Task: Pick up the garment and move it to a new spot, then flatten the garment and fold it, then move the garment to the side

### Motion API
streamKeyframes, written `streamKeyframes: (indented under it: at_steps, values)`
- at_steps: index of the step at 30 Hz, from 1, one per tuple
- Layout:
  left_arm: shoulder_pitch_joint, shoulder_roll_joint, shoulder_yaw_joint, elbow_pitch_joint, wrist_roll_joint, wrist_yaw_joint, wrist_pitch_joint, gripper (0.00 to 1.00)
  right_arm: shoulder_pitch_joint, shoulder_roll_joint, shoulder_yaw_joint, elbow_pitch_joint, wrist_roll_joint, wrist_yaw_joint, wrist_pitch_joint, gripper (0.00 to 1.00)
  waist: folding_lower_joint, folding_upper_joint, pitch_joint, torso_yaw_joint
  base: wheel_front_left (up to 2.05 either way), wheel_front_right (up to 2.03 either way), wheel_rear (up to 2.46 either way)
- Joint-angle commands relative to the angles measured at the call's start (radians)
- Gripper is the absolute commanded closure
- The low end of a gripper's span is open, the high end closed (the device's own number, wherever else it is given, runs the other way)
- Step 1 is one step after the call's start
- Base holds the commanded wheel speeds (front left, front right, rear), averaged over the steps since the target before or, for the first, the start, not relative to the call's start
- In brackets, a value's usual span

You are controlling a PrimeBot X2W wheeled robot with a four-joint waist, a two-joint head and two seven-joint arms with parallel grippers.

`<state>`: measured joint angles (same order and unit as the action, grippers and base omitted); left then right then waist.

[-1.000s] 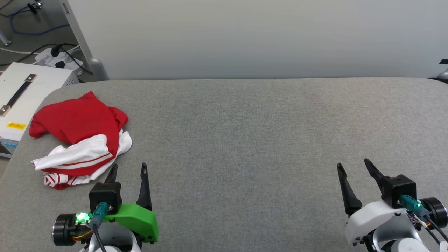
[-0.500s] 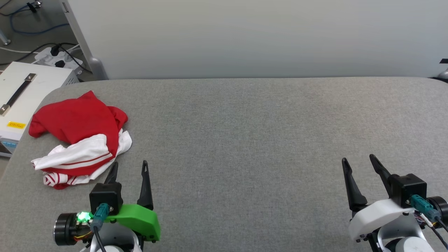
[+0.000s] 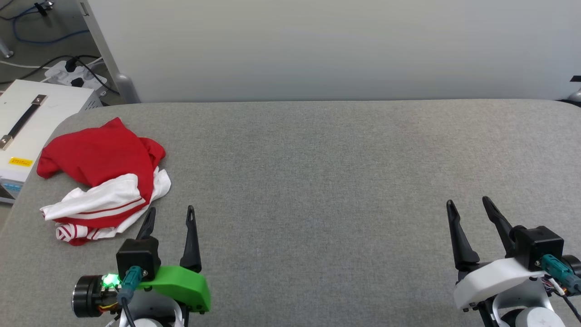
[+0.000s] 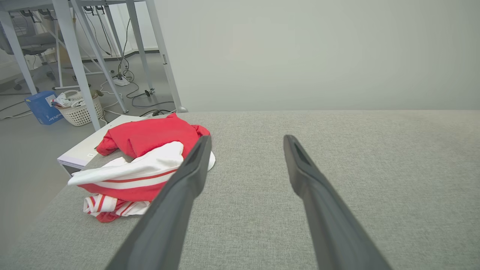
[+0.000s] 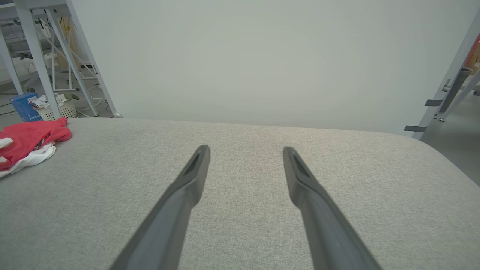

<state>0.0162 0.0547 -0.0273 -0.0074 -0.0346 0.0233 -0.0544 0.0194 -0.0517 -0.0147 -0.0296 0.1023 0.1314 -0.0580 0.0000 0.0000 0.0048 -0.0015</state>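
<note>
- The garment (image 3: 102,175) is lying crumpled near the far-left corner of the grey padded table (image 3: 317,181). Its red body is bunching over a white sleeve, and one red fold is reaching the table's left edge beside the white case (image 3: 27,122).
- The left gripper (image 3: 171,209) is hovering just beside the heap's near-right edge, jaws spread wide and holding nothing.
- The right gripper (image 3: 468,201) is hovering well apart on the right, jaws equally wide and empty.
- Risk: a pinch catching only the top layer is likely to be lifting one sleeve, leaving the rest trailing.
- Risk: any push leftward is likely to be sending fabric over the edge onto the case.
- Risk: fingers descending too steeply may be digging into the padding instead of the cloth.
</note>
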Motion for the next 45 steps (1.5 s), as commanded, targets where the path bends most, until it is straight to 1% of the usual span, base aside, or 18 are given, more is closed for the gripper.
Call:
streamKeyframes:
  at_steps: [1, 24, 45]
  values:
    - [-0.007, -0.001, -0.003, -0.002, -0.005, 0.011, -0.013, 0.00, 0.010, 0.000, 0.000, -0.010, 0.013, 0.000, -0.012, 0.00, 0.0000, 0.0000, 0.000, 0.000, 0.00, 0.00, 0.00]
    - [-0.005, -0.002, -0.019, 0.012, -0.017, 0.030, -0.061, 0.00, 0.029, 0.001, 0.006, -0.010, 0.038, 0.000, -0.059, 0.00, 0.0000, 0.0000, 0.005, 0.000, 0.00, 0.00, 0.00]
    - [-0.004, -0.003, -0.033, 0.020, -0.039, 0.039, -0.104, 0.00, 0.043, 0.001, 0.004, -0.017, 0.059, 0.000, -0.102, 0.00, 0.0000, 0.0000, 0.014, -0.003, 0.00, 0.00, 0.00]
